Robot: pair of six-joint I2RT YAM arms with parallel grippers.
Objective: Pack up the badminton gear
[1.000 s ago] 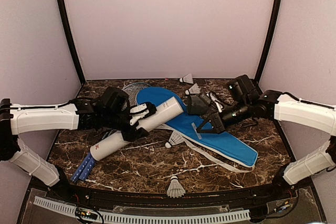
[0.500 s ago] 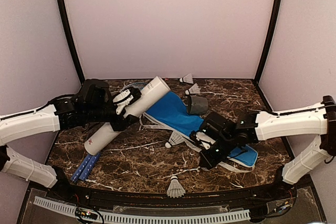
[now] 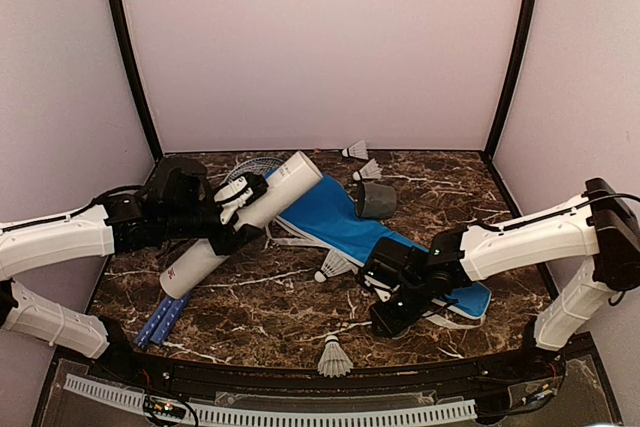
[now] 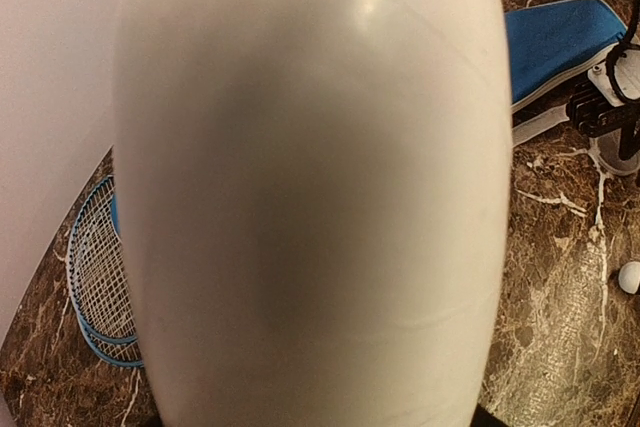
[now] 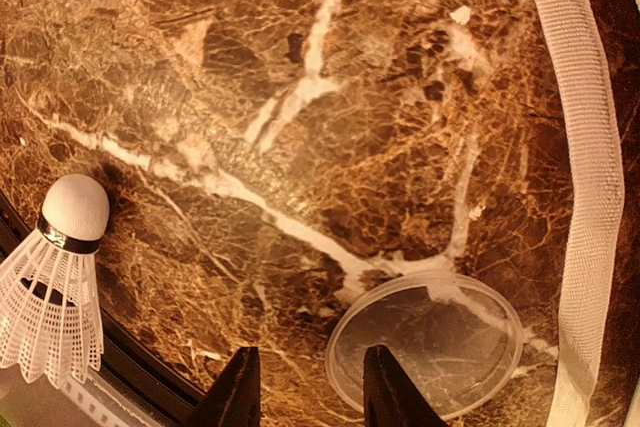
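My left gripper (image 3: 240,215) is shut on the long white tube (image 3: 250,215) and holds it slanted above the table. The tube fills the left wrist view (image 4: 310,187) and hides the fingers. Its dark cap (image 3: 375,199) lies apart on the blue zip bag (image 3: 340,222). Two racket heads (image 3: 250,165) show behind the tube, and their blue handles (image 3: 160,322) lie at the front left. My right gripper (image 5: 312,387) is open and empty, low over the table (image 3: 385,312) beside a clear round lid (image 5: 425,342). Shuttlecocks lie at the front (image 3: 335,355), mid-table (image 3: 332,265) and the back (image 3: 355,150).
A fourth shuttlecock (image 3: 368,169) lies near the cap. The bag's white strap (image 5: 585,177) runs along the right of the right wrist view. The front shuttlecock (image 5: 55,277) lies left of my right fingers, by the table's front edge. Dark posts stand at the back corners.
My right gripper left the dark cap on the bag and swung forward and down to the front of the table. My left gripper drew the tube leftward and tilted it up.
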